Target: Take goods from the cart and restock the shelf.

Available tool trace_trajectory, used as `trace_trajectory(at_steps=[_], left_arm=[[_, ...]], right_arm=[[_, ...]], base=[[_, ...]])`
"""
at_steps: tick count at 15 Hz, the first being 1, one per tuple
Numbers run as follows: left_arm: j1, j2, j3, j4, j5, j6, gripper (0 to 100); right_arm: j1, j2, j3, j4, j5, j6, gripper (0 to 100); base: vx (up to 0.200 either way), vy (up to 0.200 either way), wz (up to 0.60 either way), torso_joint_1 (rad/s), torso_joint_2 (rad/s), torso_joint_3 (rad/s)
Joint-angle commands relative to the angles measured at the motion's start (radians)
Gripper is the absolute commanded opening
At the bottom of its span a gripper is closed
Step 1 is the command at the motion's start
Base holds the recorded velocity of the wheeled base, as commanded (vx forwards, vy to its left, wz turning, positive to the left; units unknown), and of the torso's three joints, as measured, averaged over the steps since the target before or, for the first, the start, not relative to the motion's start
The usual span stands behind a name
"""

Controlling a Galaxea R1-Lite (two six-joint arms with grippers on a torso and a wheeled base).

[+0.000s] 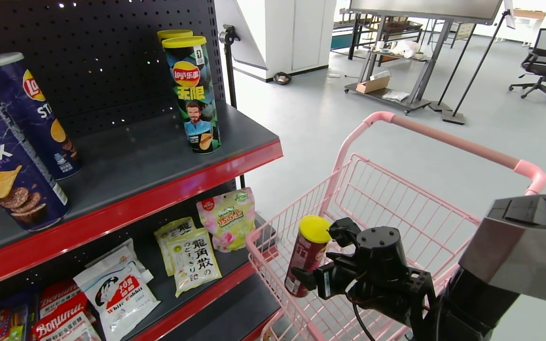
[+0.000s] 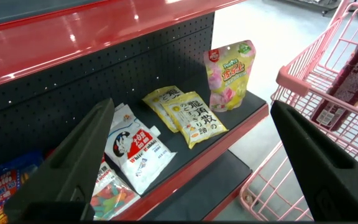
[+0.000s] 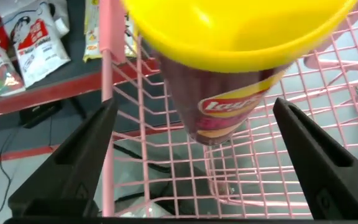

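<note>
A red chip can (image 1: pixel 305 258) with a yellow lid (image 1: pixel 314 228) hangs upright just inside the near left corner of the pink cart (image 1: pixel 448 142). My right gripper (image 1: pixel 321 258) is open around it, one finger on each side of the can (image 3: pixel 229 112). My left gripper (image 2: pixel 191 155) is open with nothing between its fingers and faces the lower shelf (image 2: pixel 185 180), where snack bags (image 2: pixel 191 115) lie. On the upper shelf (image 1: pixel 126 161) stand tall chip cans: two green ones (image 1: pixel 195 92) at the right end and two dark blue ones (image 1: pixel 7 142) at the left.
The lower shelf holds a white bag (image 1: pixel 116 289), yellow bags (image 1: pixel 190 260), a green-pink pouch (image 1: pixel 228 218) and red packs (image 1: pixel 64 312). The red shelf lip (image 1: pixel 159 194) juts out close to the cart's rim (image 1: pixel 254 241). Open grey floor lies beyond the cart.
</note>
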Motion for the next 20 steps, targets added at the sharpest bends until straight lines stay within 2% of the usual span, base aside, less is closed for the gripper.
trace_trajectory(at_steps=[1, 3, 18, 19, 20], left_arm=[[0.000, 0.001, 0.000, 0.000, 0.001, 0.000, 100], [0.002, 0.001, 0.000, 0.000, 0.001, 0.000, 100], [0.000, 0.001, 0.000, 0.000, -0.001, 0.000, 100], [0.000, 0.001, 0.000, 0.000, -0.001, 0.000, 100], [0.002, 0.001, 0.000, 0.000, -0.001, 0.000, 100]], right_arm=[[-0.021, 0.011, -0.015, 0.000, -0.002, -0.004, 100], [-0.041, 0.022, -0.040, 0.000, -0.001, -0.003, 100], [-0.038, 0.114, -0.159, -0.003, 0.005, -0.003, 100], [-0.038, 0.115, -0.162, -0.003, 0.005, -0.001, 0], [-0.038, 0.121, -0.176, -0.003, 0.007, 0.003, 0]], base=[[0.000, 0.000, 0.00, 0.000, 0.00, 0.000], [0.000, 0.000, 0.00, 0.000, 0.00, 0.000], [0.000, 0.000, 0.00, 0.000, 0.00, 0.000], [0.000, 0.000, 0.00, 0.000, 0.00, 0.000], [0.000, 0.000, 0.00, 0.000, 0.00, 0.000]])
